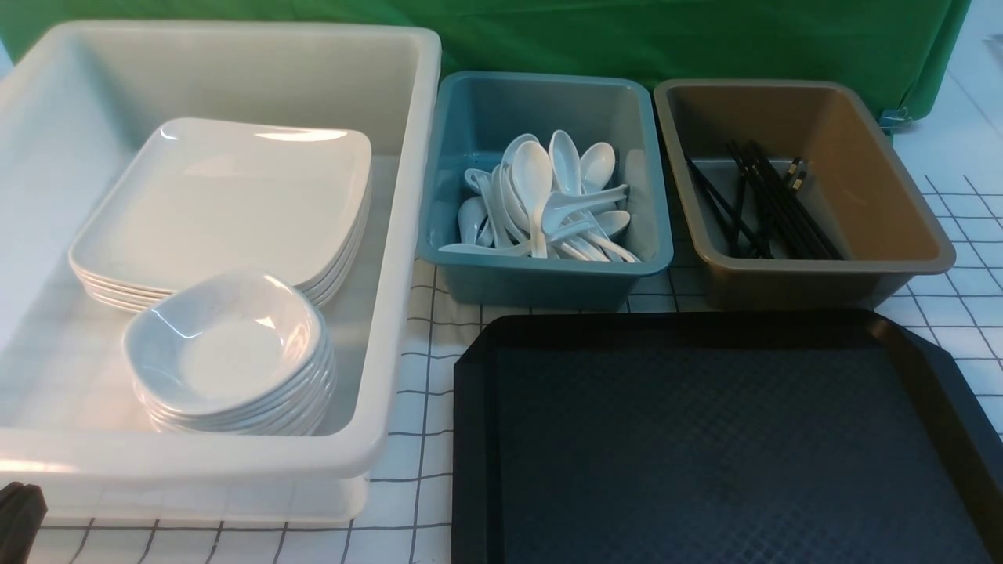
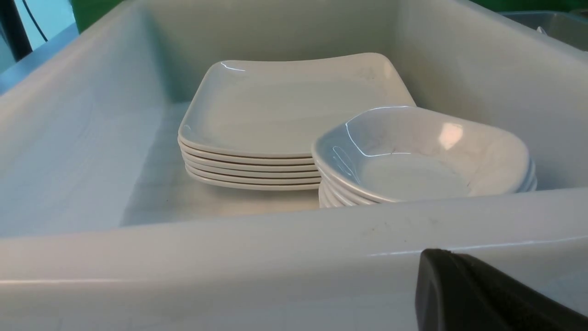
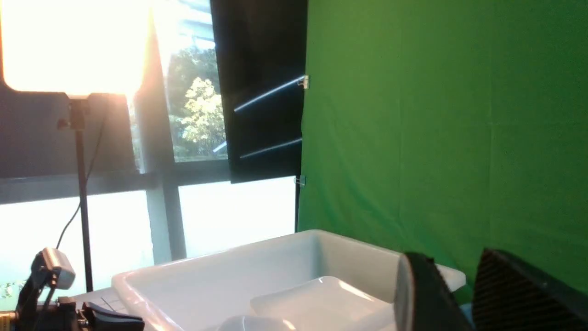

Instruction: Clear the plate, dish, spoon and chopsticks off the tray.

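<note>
Starting at the left of the front view, my left claw (image 1: 19, 509) peeks in at the lower left corner, pinched closed on nothing. Plates (image 1: 227, 204) and dishes (image 1: 223, 345) sit stacked in the white tub (image 1: 392, 329); spoons (image 1: 548, 204) fill the teal tub (image 1: 541, 274), chopsticks (image 1: 764, 204) the brown tub (image 1: 823, 266). Lower right lies the tray (image 1: 705, 439). My right claw (image 3: 464, 294) stands parted, holding nothing.

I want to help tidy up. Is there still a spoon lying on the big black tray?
No, the tray shows only its bare textured surface, and the spoons are piled in the teal tub.
</note>
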Robot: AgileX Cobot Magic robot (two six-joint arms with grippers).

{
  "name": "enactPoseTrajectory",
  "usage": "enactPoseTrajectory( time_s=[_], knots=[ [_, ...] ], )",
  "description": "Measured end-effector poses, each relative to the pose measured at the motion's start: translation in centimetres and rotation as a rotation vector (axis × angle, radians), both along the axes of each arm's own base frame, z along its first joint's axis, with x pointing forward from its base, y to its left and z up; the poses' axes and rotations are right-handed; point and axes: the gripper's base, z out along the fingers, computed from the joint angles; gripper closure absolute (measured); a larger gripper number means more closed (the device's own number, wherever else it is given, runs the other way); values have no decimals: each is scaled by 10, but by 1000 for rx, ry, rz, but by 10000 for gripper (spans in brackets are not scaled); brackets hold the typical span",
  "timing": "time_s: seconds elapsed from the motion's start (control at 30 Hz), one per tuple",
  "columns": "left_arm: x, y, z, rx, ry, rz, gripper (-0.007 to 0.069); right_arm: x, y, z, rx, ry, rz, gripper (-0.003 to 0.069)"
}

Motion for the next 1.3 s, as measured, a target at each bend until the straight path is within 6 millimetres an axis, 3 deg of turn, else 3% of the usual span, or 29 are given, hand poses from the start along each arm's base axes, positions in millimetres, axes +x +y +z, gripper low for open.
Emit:
enactPoseTrajectory(
  time_s=[0.3, 0.47, 0.6, 0.77, 0.9, 1.0, 1.3],
  knots=[
    [0, 0, 0, 0, 0, 0, 620, 4, 5, -5, -22, -2, -3, 451],
    [0, 0, 0, 0, 0, 0, 620, 10, 5, -20, -74, 5, -136, 440],
    [0, 0, 0, 0, 0, 0, 620, 23, 4, -47, -136, 79, -334, 429],
    [0, 0, 0, 0, 0, 0, 620, 41, -7, -107, -218, 242, -634, 420],
    [0, 0, 0, 0, 0, 0, 620, 42, -14, -147, -249, 333, -763, 420],
    [0, 0, 0, 0, 0, 0, 619, 39, -18, -161, -269, 394, -816, 420],
    [0, 0, 0, 0, 1, 0, 607, 39, -19, -165, -296, 420, -832, 420]
  ],
)
